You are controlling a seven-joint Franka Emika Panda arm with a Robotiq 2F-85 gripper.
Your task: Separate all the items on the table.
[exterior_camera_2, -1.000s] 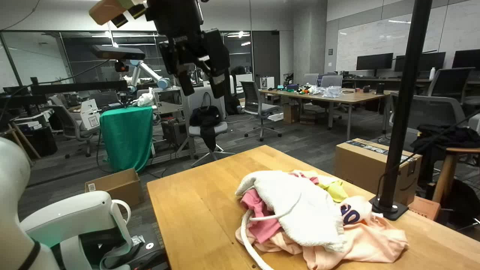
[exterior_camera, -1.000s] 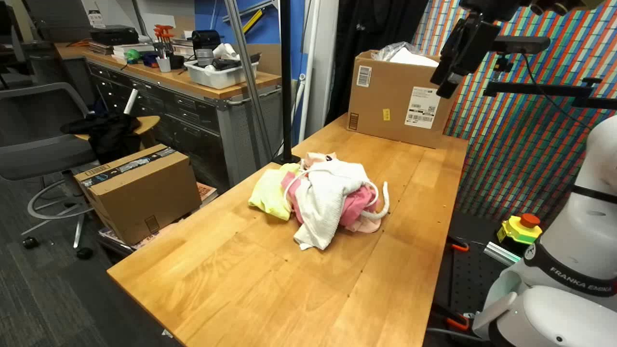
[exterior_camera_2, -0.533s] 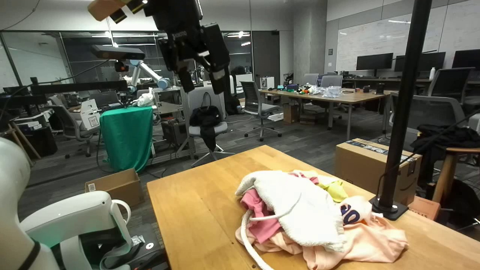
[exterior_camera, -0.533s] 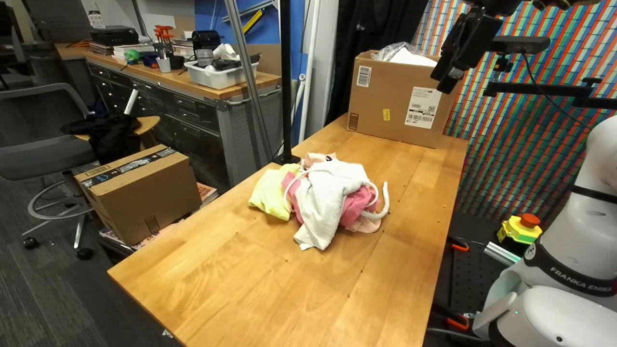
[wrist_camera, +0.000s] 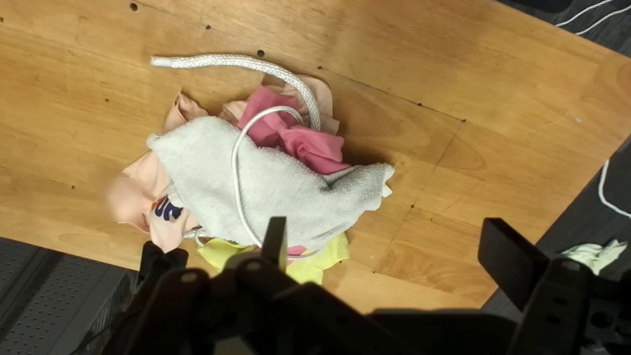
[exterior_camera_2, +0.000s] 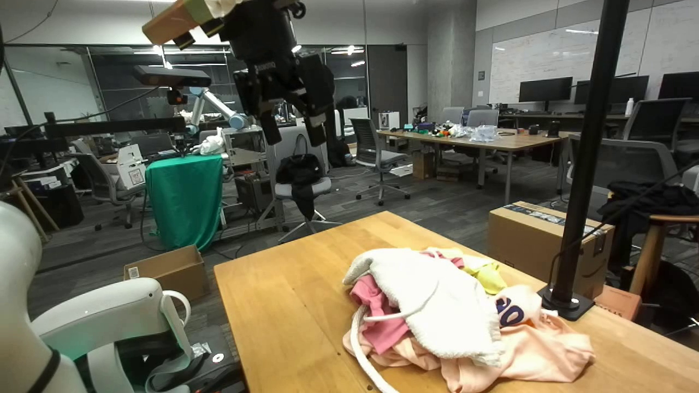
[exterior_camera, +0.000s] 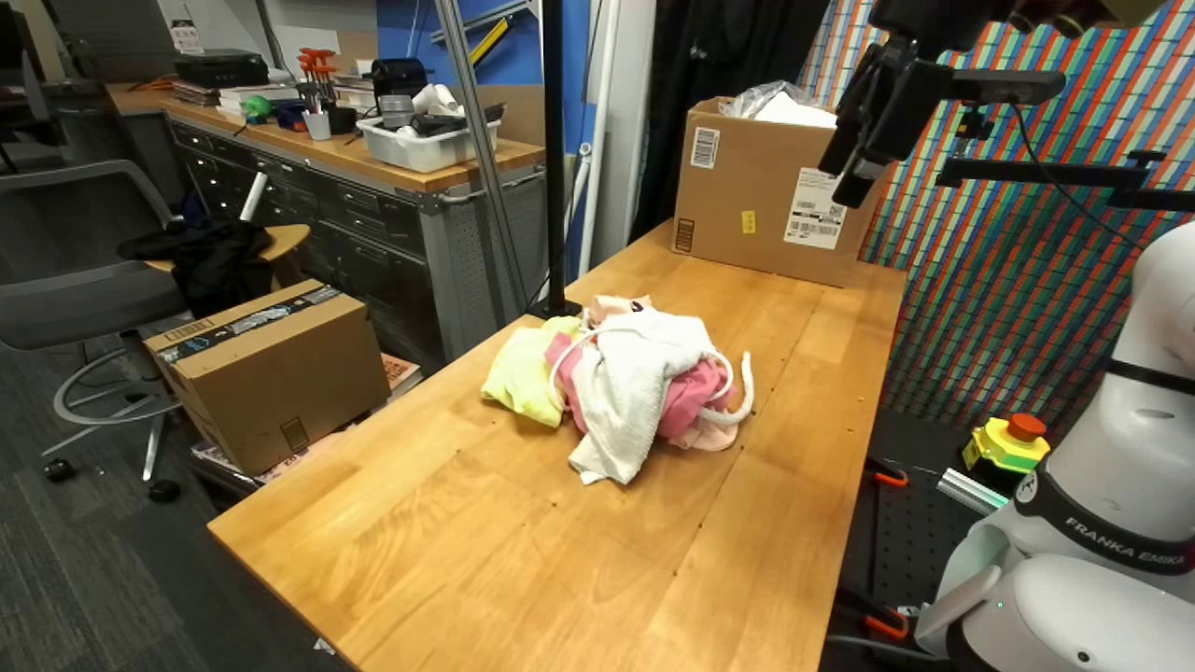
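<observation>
Yellow cloth (wrist_camera: 321,261) | partly hidden behind jaws, wrist view | jaws spread wide

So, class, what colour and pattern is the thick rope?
White, with a braided pattern; the thick rope shows best in the wrist view.

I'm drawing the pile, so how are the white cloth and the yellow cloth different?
The white cloth is whitish-grey, while the yellow cloth is bright yellow. The white cloth lies on top, while the yellow cloth pokes out at one side. In the wrist view, much more of the white cloth shows than of the yellow cloth. Both lie rumpled together on the table.
</observation>
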